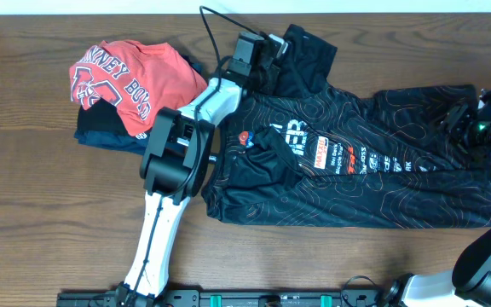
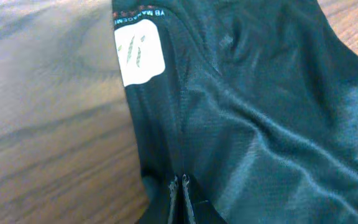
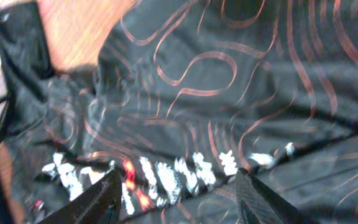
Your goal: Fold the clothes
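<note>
The clothes [image 1: 356, 170], a black jersey with thin wavy lines and white lettering, lie spread over the middle and right of the table. My left gripper [image 1: 269, 53] is at the jersey's far upper part, by a sleeve. In the left wrist view that gripper [image 2: 179, 182] is shut, with a ridge of the black fabric [image 2: 260, 124] pinched between the tips and a white patch on the sleeve just ahead. My right gripper [image 1: 465, 118] is over the jersey's right end. Its jaws [image 3: 180, 185] stand open above the printed cloth [image 3: 197, 74], nothing held.
A red T-shirt with white lettering [image 1: 130, 72] lies on a folded navy garment [image 1: 101, 135] at the far left. A black cable [image 1: 211, 26] loops behind the left arm. Bare wooden table [image 1: 41, 222] shows at the front left.
</note>
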